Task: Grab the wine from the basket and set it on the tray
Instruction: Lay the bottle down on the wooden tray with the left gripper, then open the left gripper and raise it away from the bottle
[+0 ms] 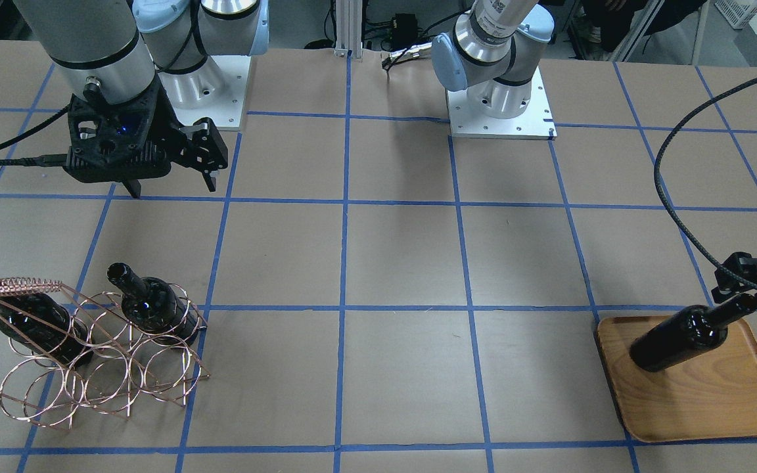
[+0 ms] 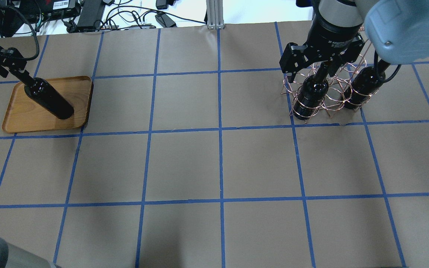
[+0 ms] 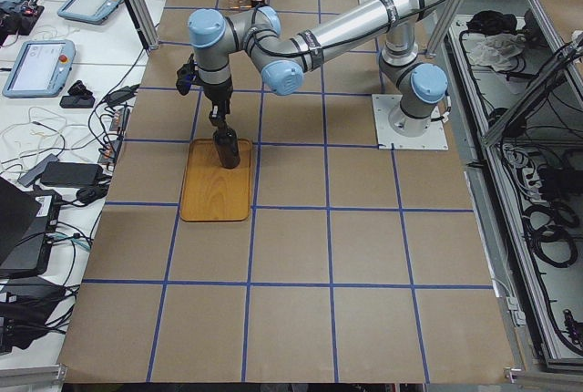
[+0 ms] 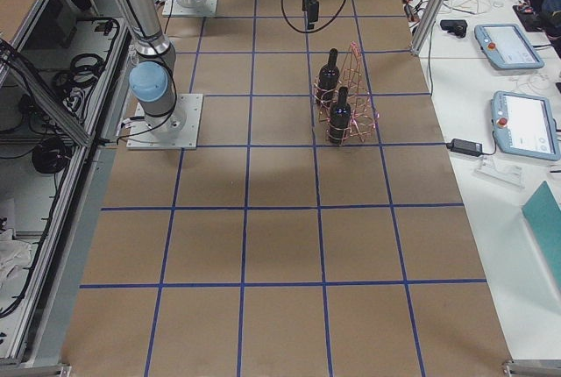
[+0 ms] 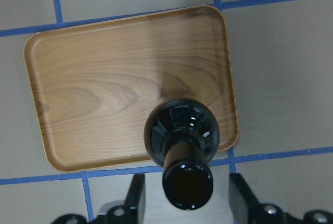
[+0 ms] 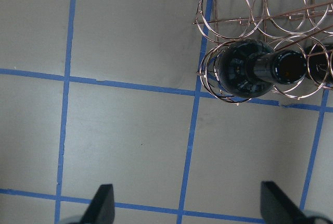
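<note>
One wine bottle (image 1: 677,341) stands upright on the wooden tray (image 1: 713,401), near its edge. My left gripper (image 5: 187,182) is around the bottle's neck, and a narrow gap shows on each side, so it reads as open. The bottle (image 2: 48,98), tray (image 2: 24,115) and left gripper (image 2: 15,70) also show in the overhead view. Two more bottles (image 1: 148,305) (image 1: 30,322) sit in the copper wire basket (image 1: 102,374). My right gripper (image 1: 173,187) hangs open and empty, high above the table and beside the basket (image 6: 229,10). In the right wrist view the nearest bottle (image 6: 244,70) is at the upper right.
Blue tape lines grid the brown table. A black cable (image 1: 674,197) loops out from the left arm above the tray. The two arm bases (image 1: 500,98) stand at the robot's edge. Cables and devices (image 2: 88,11) lie beyond the far edge.
</note>
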`<state>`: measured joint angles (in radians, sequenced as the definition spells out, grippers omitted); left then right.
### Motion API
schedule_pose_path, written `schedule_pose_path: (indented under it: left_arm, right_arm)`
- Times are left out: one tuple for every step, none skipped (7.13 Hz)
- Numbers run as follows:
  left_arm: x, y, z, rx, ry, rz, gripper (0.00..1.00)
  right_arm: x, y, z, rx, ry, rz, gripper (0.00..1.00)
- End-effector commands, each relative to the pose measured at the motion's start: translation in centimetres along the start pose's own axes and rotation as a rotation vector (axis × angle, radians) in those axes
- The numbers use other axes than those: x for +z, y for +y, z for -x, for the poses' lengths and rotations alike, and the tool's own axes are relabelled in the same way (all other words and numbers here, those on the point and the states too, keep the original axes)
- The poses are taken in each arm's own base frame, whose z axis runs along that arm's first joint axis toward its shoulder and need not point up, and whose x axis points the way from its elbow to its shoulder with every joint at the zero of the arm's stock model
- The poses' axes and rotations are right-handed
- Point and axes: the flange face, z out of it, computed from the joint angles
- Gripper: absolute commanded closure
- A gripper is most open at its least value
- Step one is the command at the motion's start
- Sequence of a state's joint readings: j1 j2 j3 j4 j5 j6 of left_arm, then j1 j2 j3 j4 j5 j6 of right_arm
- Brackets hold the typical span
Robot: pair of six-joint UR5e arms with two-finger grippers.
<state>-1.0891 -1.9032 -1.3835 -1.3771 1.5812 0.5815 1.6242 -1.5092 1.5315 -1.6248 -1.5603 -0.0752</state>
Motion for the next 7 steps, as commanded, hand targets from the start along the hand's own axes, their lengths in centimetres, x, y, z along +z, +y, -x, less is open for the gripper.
schedule_pose_path:
  left_arm:
    - [-3.9, 2.3, -0.7, 0.002, -0.051, 0.037, 0.14]
    - [-7.0, 3.7, -2.6, -0.002, -0.061, 0.026, 0.15]
    - [-9.1, 4.7, -5.9, -0.049, -0.046, 0.029, 0.15]
    - [-11.2, 4.7, -11.7, -0.077, -0.051, 0.009, 0.15]
    - [-13.1, 5.0, -19.5, -0.159, -0.048, -0.018, 0.05]
    - [-13.9, 6.7, -26.9, -0.224, -0.043, 0.004, 0.0]
    - [-13.3, 8.0, -31.1, -0.254, -0.035, 0.02, 0.0]
  right_arm:
    - [0.0, -0.1, 0.0, 0.001, -0.003, -0.002, 0.0]
    - [-0.1, 0.0, 0.0, 0.001, -0.006, -0.003, 0.0]
    - [0.0, 0.0, 0.0, 0.001, -0.008, -0.001, 0.0]
    - [0.0, 0.1, -0.1, 0.001, 0.006, 0.003, 0.0]
    - [-0.3, 0.2, -0.1, 0.001, 0.005, -0.002, 0.0]
    - [-0.4, 0.4, 0.0, -0.003, -0.005, 0.001, 0.0]
    - [-0.5, 0.5, 0.0, -0.014, -0.012, -0.002, 0.0]
